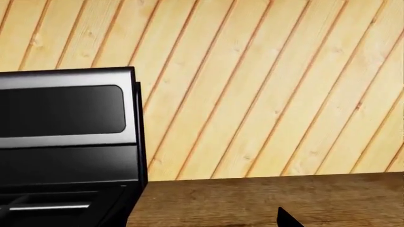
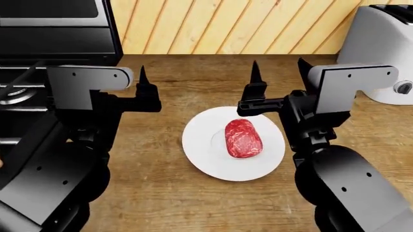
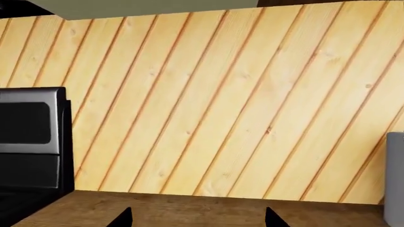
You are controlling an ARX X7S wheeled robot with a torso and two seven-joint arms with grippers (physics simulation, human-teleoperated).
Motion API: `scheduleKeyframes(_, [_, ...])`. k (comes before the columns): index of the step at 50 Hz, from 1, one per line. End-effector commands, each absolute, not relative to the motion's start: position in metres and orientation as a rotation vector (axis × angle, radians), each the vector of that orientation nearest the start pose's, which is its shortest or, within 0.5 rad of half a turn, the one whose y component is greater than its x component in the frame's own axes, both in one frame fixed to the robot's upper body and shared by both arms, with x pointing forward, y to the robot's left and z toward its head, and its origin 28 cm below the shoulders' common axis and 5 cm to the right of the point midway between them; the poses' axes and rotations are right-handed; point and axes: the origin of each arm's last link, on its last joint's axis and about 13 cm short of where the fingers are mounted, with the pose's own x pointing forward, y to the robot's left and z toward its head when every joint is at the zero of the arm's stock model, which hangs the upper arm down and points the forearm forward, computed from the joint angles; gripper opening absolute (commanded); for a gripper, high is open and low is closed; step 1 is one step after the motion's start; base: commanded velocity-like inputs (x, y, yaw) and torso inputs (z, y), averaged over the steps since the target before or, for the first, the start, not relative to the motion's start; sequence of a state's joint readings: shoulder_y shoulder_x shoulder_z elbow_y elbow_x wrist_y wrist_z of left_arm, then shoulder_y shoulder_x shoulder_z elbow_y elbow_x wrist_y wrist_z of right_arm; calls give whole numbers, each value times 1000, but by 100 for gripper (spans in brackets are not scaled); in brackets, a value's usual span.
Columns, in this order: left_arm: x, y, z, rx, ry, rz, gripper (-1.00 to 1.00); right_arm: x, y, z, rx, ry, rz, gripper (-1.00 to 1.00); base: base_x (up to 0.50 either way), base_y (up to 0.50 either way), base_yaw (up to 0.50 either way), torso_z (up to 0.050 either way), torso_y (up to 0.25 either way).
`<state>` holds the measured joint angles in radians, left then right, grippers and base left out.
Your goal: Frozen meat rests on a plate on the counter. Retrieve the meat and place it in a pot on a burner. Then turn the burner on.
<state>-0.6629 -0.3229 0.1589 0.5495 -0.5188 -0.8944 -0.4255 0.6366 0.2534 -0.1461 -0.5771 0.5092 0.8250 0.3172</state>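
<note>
**One meat, one plate, two empty grippers**

While both arms hover, right gripper (image 2: 277, 72) fingers gape wide, holding nothing. Left gripper (image 2: 142, 79): one finger shows, spread can't be told. Frozen meat (image 2: 243, 138) lies mid-frame on plate (image 2: 200, 145), on desk (image 2: 174, 193). Stove (image 2: 38, 53) cut off upper left, pot unseen. White appliance (image 2: 380, 43) upper right.

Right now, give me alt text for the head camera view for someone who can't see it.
A lump of frozen meat lies on a white plate on a wooden counter, between two black robot arms. A black stove stands left, a white appliance right.
</note>
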Motion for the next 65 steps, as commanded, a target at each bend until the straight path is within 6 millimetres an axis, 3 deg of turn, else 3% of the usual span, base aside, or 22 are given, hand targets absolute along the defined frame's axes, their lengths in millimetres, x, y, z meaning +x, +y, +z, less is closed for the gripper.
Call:
scheduleKeyframes(1, [266,212,217,29,-225,-2,100,262,-90,228,90,-164,170,100,0,0,0,0,0])
scheduleKeyframes(9, [267,209,212,9,-225,-12,100,258,-89,248,198,16,198,100,0,0,0,0,0])
scheduleKeyframes(14, [266,208,211,0,-227,-17,100,258,-87,261,178,0,226,100,0,0,0,0,0])
scheduleKeyframes(25, [266,208,211,-4,-229,-21,100,264,-86,268,202,52,231,100,0,0,0,0,0])
scheduleKeyframes(37, [266,209,212,-10,-238,-16,100,291,-73,261,192,402,224,100,0,0,0,0,0])
scheduleKeyframes(65, [266,210,210,-13,-240,-10,100,294,-57,263,54,610,226,100,0,0,0,0,0])
